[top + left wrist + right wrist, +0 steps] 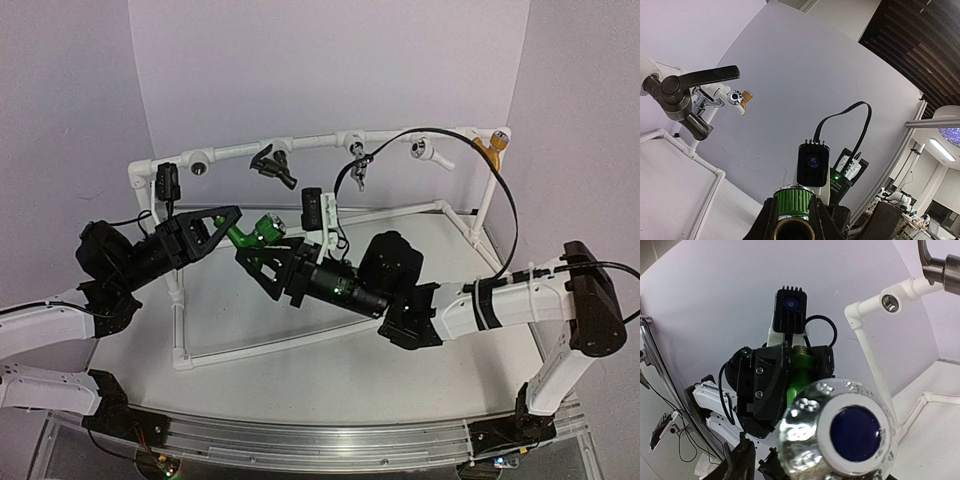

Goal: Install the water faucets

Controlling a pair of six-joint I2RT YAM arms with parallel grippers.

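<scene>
- The green faucet (252,232) is held in mid-air, roughly level, with a chrome, blue-capped knob at one end.
- The dark lever faucet (268,160) sits fitted on the white pipe rail (318,140).

No word, brand, number or sign can be read anywhere in the three views. Above and to the right of the green faucet (794,200) in the left wrist view, a black housing (839,187) carries a few lines of pale print. That print is too small and blurred to make out.
</scene>
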